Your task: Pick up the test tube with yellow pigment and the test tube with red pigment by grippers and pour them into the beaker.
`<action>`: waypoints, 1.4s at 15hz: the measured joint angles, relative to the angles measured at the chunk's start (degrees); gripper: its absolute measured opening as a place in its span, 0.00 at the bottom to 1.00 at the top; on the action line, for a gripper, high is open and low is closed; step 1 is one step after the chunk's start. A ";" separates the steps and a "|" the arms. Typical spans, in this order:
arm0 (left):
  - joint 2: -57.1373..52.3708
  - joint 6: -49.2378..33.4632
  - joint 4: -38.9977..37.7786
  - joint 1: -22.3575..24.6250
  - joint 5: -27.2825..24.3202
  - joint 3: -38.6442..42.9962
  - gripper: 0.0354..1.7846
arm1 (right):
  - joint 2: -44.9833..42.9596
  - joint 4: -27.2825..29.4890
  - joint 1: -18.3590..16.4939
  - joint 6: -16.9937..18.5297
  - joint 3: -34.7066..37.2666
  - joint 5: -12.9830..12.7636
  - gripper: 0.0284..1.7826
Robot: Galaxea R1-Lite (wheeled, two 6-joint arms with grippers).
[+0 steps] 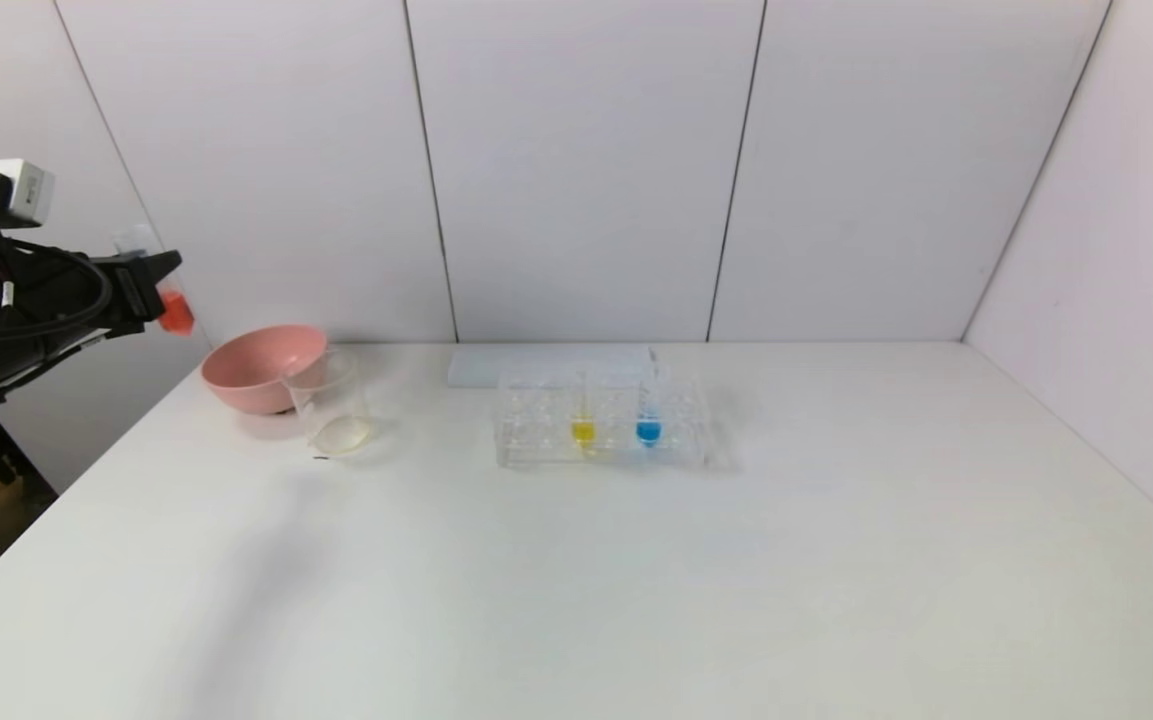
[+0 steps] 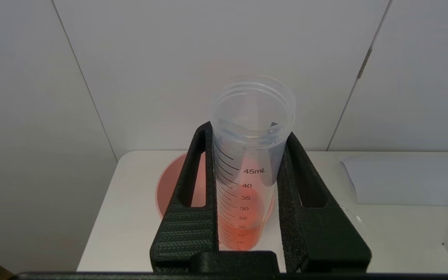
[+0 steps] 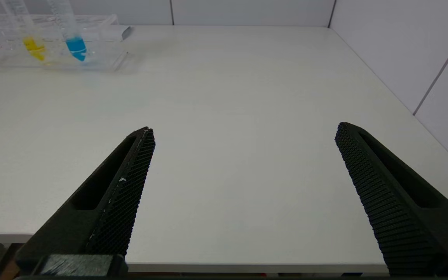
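Left end effector, raised off the counter's left edge, clenched on the test tube with red pigment; the tube stands nearly upright, open mouth up, above and at about 10 o'clock from the pink bowl. The beaker touches the bowl at its 4 o'clock. Clear tube rack, at 3 o'clock from the beaker, holds the test tube with yellow pigment and a blue-bottomed tube; a flat white sheet lies just behind the rack. Right end effector, released, fingers wide apart, hangs low over the counter's near right edge. White panelled walls enclose the white counter.
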 joint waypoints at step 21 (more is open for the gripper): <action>11.42 7.92 -2.15 1.02 -5.42 -0.09 0.24 | 0.00 0.00 0.00 0.00 0.00 0.00 0.95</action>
